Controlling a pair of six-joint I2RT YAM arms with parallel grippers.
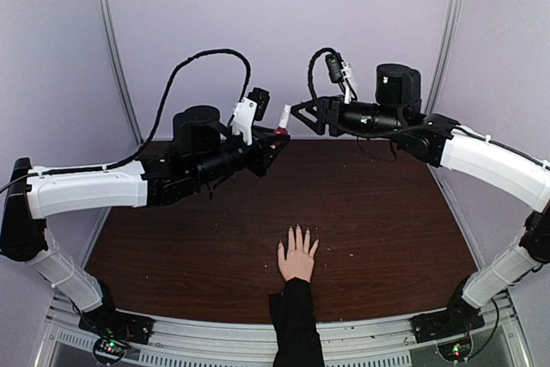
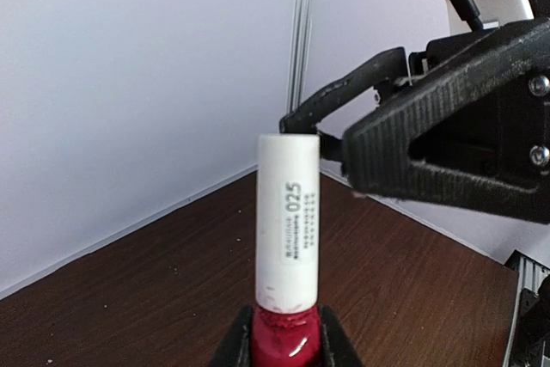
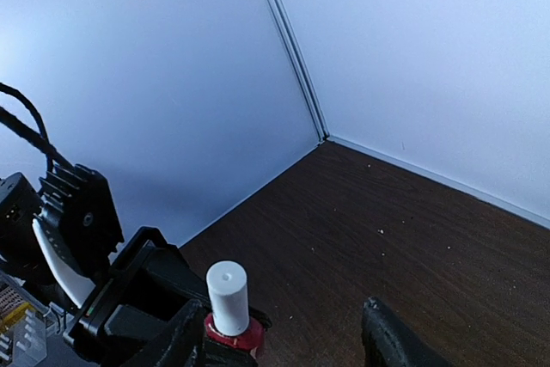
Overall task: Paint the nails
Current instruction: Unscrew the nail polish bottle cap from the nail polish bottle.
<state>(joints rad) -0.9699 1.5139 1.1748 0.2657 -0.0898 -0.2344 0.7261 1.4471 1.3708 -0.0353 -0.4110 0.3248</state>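
L tool (image 1: pixel 277 137) clamped shut, R tool (image 1: pixel 298 114) jaws apart, both arms raised

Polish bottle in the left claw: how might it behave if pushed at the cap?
The bottle looks glossy, likely glass: rigid but possibly slippery in the left claw. Its tall white cap gives leverage, so it may tilt in the grip.

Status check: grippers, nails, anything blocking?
Left gripper shut on polish bottle, cap on. Right gripper open at the cap. Hand flat on table; nails unreadable. No obstruction seen.
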